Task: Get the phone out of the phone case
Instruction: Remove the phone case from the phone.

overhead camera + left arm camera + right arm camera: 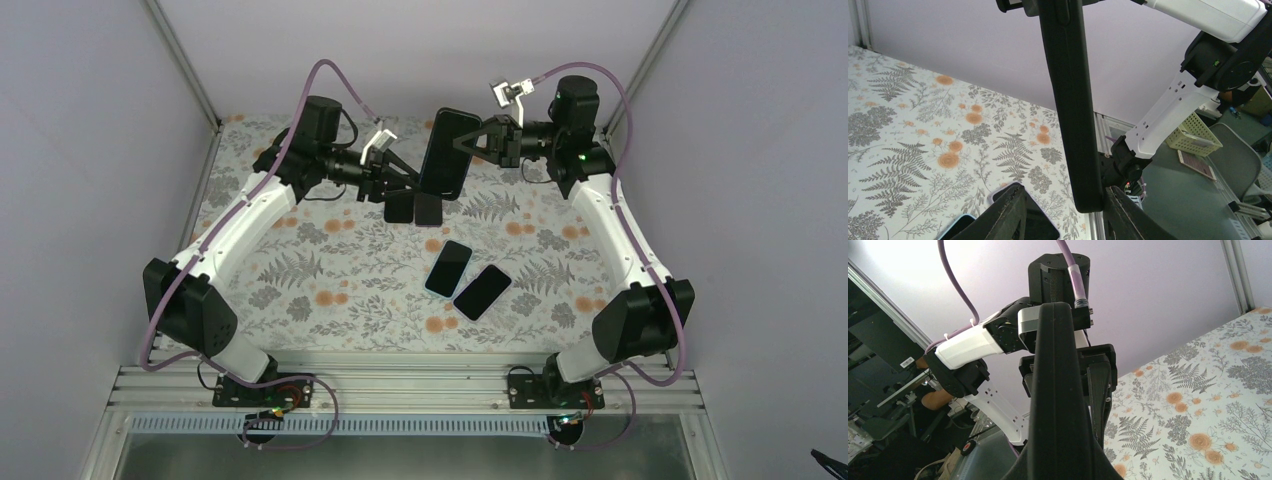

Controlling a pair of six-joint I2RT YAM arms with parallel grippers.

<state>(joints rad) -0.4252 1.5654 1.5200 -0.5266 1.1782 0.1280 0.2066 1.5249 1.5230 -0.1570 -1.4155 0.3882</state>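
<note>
A black phone case (447,152) with the phone in it stands upright in the air above the far middle of the table. I cannot tell the phone apart from the case in any view. My right gripper (480,140) is shut on its upper part; the case (1060,390) fills the right wrist view between those fingers. My left gripper (415,180) straddles the lower end of the case (1073,100). Its right finger (1128,220) is against the case edge, while its left finger (1008,215) stands apart from it, so the left gripper (1064,194) is open.
Two dark phones (448,268) (482,292) lie side by side on the floral table mat (330,270) at centre. Nearer the front lie a lilac-edged phone (1040,220) and a light-blue-edged phone (955,225). A metal rail (400,385) runs along the near edge.
</note>
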